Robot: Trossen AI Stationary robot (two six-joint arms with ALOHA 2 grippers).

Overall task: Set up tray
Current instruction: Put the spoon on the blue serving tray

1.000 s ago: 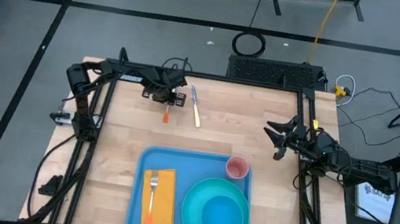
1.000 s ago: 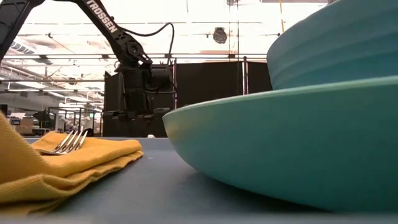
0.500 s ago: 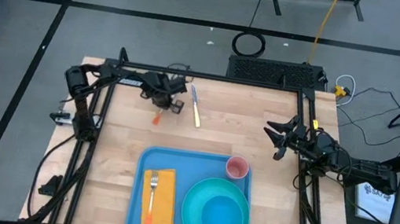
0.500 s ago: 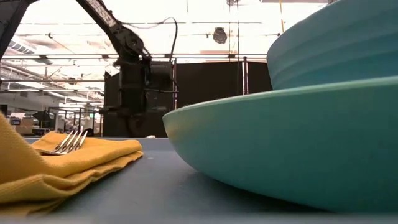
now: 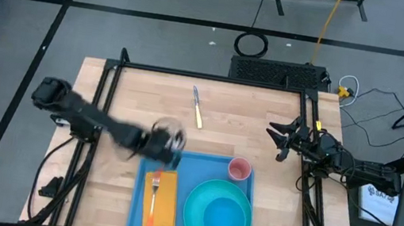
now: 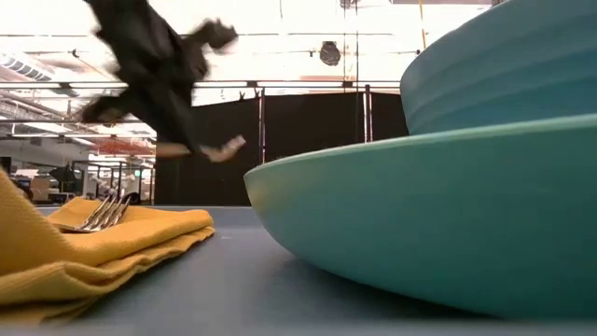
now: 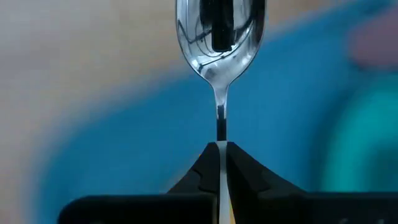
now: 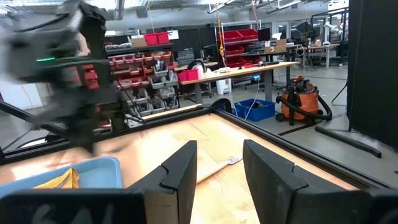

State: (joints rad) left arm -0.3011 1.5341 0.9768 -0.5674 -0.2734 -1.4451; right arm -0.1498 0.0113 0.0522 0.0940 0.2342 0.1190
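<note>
The light-blue tray (image 5: pixel 137 199) lay at the near edge of the wooden table (image 5: pixel 265 122), a flat plastic rectangle with rounded corners and a raised rim. It was nearly full: a folded yellow-orange napkin (image 5: pixel 162 203) carrying a fork (image 5: pixel 153 198) on its left part, a round teal plate (image 5: pixel 194 216) with a teal bowl (image 5: pixel 220 217) on it to the right, and a small pink cup (image 5: pixel 239 169) in the far right corner. A narrow bare strip of tray showed between napkin and plate.

The left gripper (image 5: pixel 169 146) hung blurred over the tray's far left corner, its fingers (image 7: pixel 202 171) pressed together on the thin handle of a shiny metal spoon (image 7: pixel 219 37), bowl pointing away over the blue surface.

A knife (image 5: pixel 198 108) with a pale handle lay alone on the far half of the table, with bare wood all around it.

The right gripper (image 5: pixel 282 141) waited near the table's right edge, its fingers (image 8: pixel 180 171) standing apart and holding nothing.
</note>
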